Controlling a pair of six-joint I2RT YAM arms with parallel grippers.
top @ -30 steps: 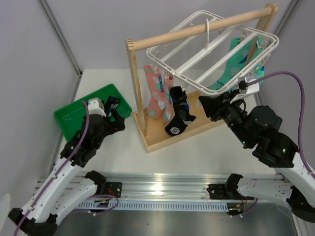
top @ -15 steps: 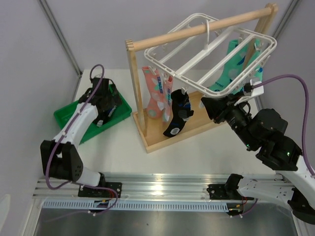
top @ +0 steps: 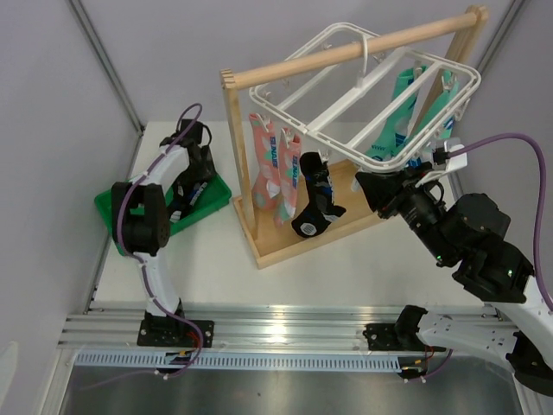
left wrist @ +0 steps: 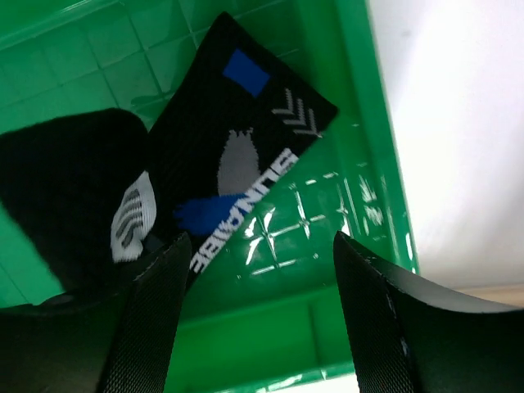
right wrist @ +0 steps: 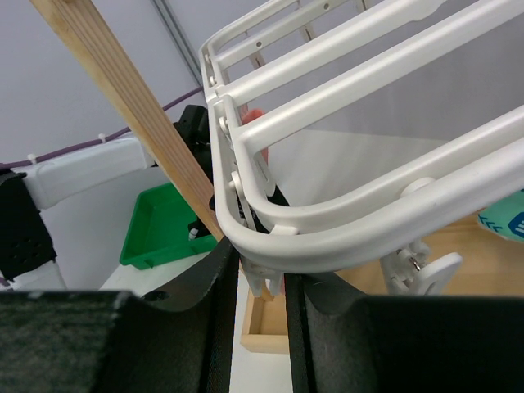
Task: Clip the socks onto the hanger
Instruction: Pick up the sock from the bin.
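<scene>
Hanger (right wrist: 352,214): white plastic grid frame, hooked over the rod of the rack (top: 232,156), tilted, with small clips dangling round its edge.
Pink socks (top: 276,173): salmon pair with pale marks, clipped to the hanger's edge, hanging inside the rack just right of its left post.
Black sock (top: 315,207): clipped just beside the pink socks, dangling above the rack's base, showing white and blue marks.
Teal socks (top: 415,99): clipped at the hanger's far side, near the rack's right post.
Tray (left wrist: 360,98): green plastic, on the worktop (top: 216,259) left of the rack; holding a second black sock (left wrist: 237,147), lying flat, with white lettering, a grey patch and blue blocks.
Left gripper (left wrist: 262,286): over the tray, left of the rack; jaws spread wide, the second black sock showing between them.
Right gripper (right wrist: 262,270): right of the rack's base, under the hanger's near corner; jaws almost pressed together, pinching a clip (right wrist: 260,282) just below the rim.
</scene>
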